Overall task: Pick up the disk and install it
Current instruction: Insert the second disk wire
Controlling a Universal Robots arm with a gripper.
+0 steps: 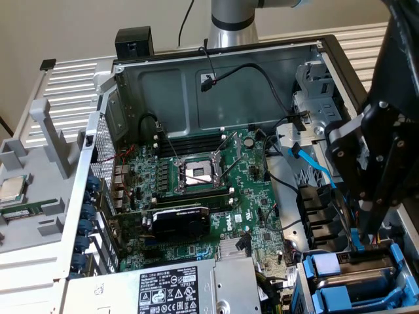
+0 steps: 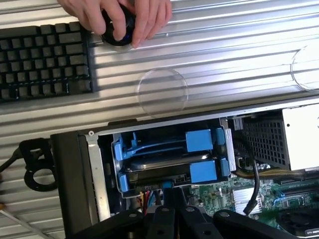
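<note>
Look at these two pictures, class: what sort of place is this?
Probably a robotics lab or computer-assembly bench: an open computer case with its motherboard exposed, a keyboard, and a person's hand on a knob.

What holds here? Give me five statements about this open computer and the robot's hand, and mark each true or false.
1. The hand is down at the drive bay with the blue frames. True.
2. A cooler covers the processor socket. False: no cooler sits on it.
3. A person's fingers rest on a black round thing beside a keyboard. True.
4. The case is closed by a side panel. False: it is open and the motherboard shows.
5. A small silver chip lies on the grey tray at the exterior view's left. True.
</note>
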